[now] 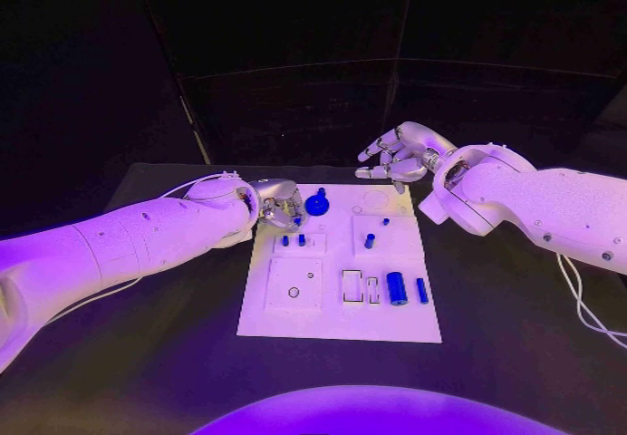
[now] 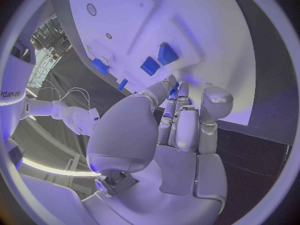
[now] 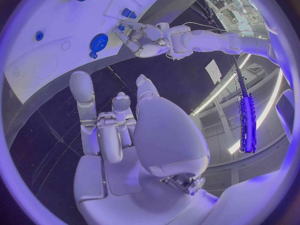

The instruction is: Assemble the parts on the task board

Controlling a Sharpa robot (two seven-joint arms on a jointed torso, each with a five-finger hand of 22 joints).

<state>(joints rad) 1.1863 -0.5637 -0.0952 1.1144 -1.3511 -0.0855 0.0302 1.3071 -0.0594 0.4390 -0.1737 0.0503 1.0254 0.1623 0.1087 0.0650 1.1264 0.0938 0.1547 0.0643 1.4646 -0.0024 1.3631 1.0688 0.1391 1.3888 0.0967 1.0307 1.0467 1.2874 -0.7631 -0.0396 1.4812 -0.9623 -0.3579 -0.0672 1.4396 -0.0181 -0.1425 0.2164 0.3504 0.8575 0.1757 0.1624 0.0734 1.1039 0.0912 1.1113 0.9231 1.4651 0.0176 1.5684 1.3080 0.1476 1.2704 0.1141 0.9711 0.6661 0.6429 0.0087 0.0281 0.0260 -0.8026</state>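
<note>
While your left hand's fingers [image 2: 177, 116] curl low at the task board's [image 1: 337, 317] far-left corner beside the round blue part [image 1: 316, 203], whether holding anything I cannot tell, settle them squarely before pressing, keeping the empty, spread right hand [image 1: 404, 154] raised clear.

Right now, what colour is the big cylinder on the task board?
Blue; the big cylinder on the white task board shows best in the head view.

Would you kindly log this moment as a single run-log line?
left hand: fingers at task board far-left corner, grasp unclear | right hand: above far edge, holding nothing | round blue part: beside left hand
</note>
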